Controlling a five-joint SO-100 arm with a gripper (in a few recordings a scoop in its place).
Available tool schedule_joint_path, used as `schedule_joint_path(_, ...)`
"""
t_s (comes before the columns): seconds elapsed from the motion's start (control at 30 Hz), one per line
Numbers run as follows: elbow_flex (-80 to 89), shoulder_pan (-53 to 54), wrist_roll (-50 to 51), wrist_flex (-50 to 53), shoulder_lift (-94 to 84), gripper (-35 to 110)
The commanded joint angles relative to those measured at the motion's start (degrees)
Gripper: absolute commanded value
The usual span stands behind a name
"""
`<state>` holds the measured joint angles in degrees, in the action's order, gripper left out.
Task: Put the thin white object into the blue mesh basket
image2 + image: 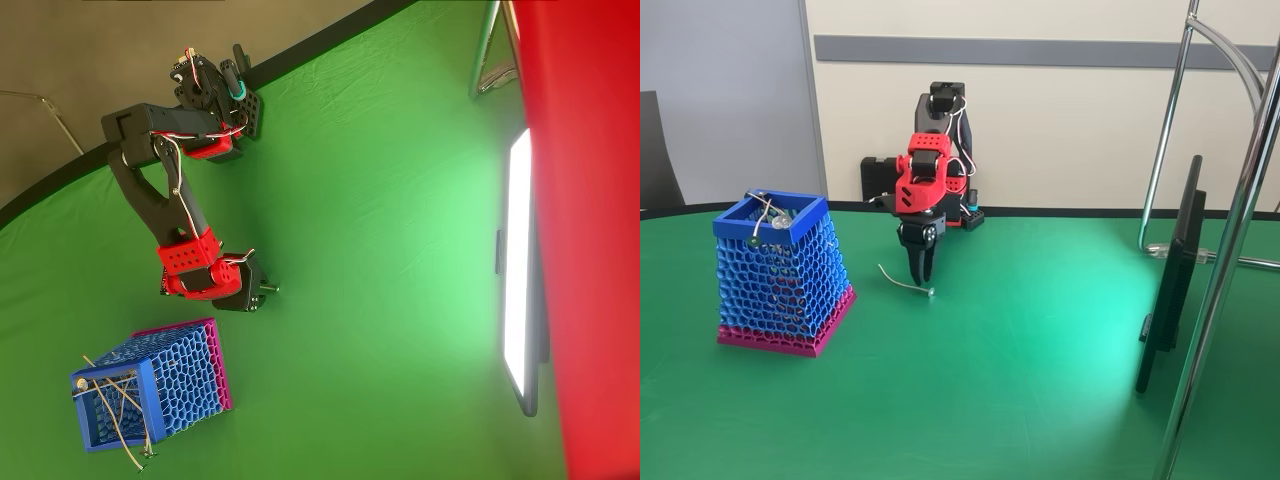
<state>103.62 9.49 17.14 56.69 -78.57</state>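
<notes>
The thin white object (905,284) lies on the green cloth in the fixed view, curving from a raised left end to a small knob at the right. My red and black gripper (923,281) points straight down on it, and its dark fingers are part open at the strand near the knob end. From overhead the gripper (262,291) covers the strand. The blue mesh basket (780,275) (170,385) stands upright to the gripper's left in the fixed view, a short gap away. Several similar strands lie in it, and some stick out over its rim.
A dark flat screen (1170,290) (520,270) stands edge-on at the right, with chrome stand poles (1230,250) beside it. The arm's base (215,95) sits at the table's black back edge. A red blurred surface (590,240) blocks the overhead view's right side.
</notes>
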Motion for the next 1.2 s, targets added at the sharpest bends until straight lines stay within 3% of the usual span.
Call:
schedule_joint_path(0.0, -2.55, -0.35, 0.44, 0.44, 0.70, 15)
schedule_joint_path(0.87, -11.87, -0.88, 2.20, 6.42, 10.20, 15)
schedule_joint_path(1.17, -17.23, -0.97, 0.62, 10.55, 14.50, 7)
